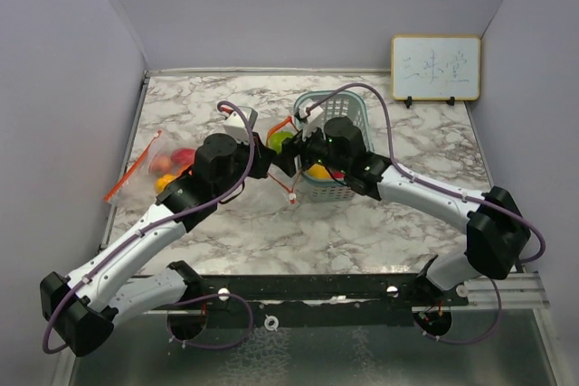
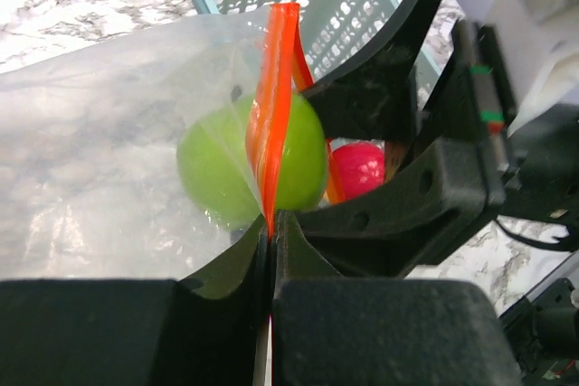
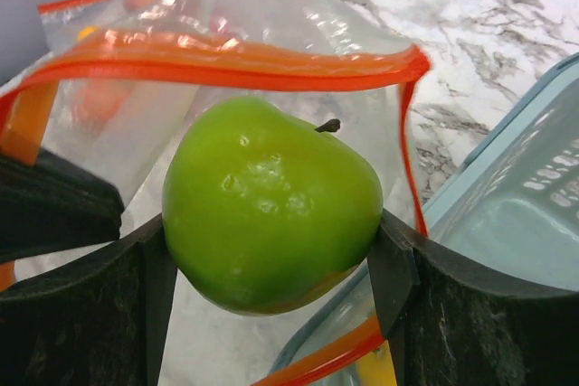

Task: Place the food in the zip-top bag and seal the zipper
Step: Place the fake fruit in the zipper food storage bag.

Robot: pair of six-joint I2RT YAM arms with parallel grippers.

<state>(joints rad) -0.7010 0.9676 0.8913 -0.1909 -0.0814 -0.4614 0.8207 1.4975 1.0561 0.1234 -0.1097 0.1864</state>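
Note:
My right gripper [image 3: 271, 255] is shut on a green toy apple [image 3: 271, 205] and holds it at the mouth of the clear zip-top bag [image 3: 271, 24], whose orange zipper [image 3: 226, 62] gapes open behind it. My left gripper [image 2: 271, 225] is shut on the zipper strip [image 2: 273, 106], holding that edge up. From above, both grippers [image 1: 265, 158] [image 1: 288, 149] meet beside the apple [image 1: 280, 140], just left of the teal basket [image 1: 357, 101]. Red [image 1: 184, 156] and orange [image 1: 166, 182] fruits lie in a second zip-top bag at the left. Yellow [image 1: 317, 170] and red [image 1: 336, 174] fruits sit in the basket.
A small whiteboard [image 1: 435, 67] leans on the back wall at the right. Grey walls close in the marble table [image 1: 271, 232] on the left, back and right. A black rail [image 1: 362, 291] runs along the near edge.

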